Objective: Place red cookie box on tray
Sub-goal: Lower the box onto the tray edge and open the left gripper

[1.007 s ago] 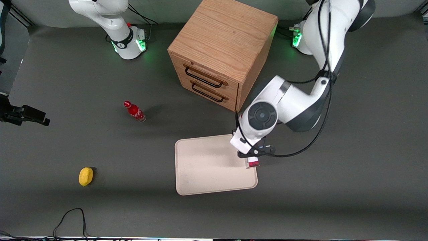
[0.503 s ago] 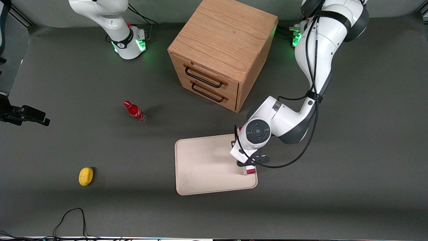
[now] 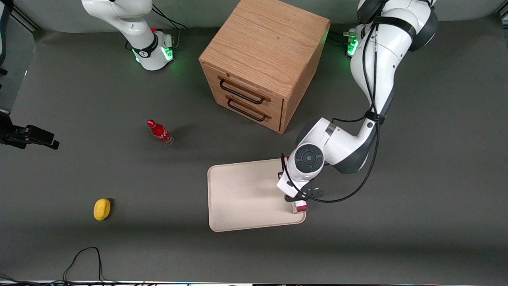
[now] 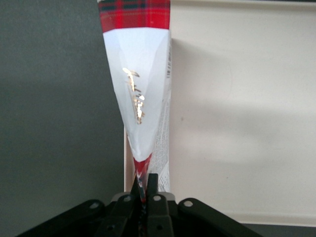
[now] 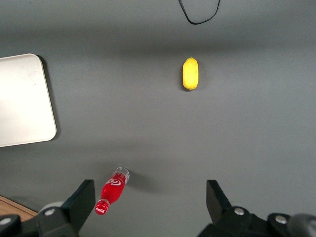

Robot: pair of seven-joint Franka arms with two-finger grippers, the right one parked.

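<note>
While my gripper [image 3: 298, 201] hangs low over tray [image 3: 242, 198], at corner nearest front camera on working arm's end, fingers [image 4: 152, 195] pinched tight on red cookie box [image 4: 140, 94]. Box held on edge, upright, pale broad face showing, tartan-red end pointing away from my wrist. Box sits along tray rim; contact with tray surface not discernible. Wooden drawer cabinet [image 3: 262, 63] farther from front camera. Red bottle [image 3: 159, 132], yellow lemon [image 3: 102, 209] toward parked arm's end of table [image 3: 416, 198].

The tool [image 3: 300, 201] holds the red cookie box [image 3: 301, 207] over the tray [image 3: 246, 198].
</note>
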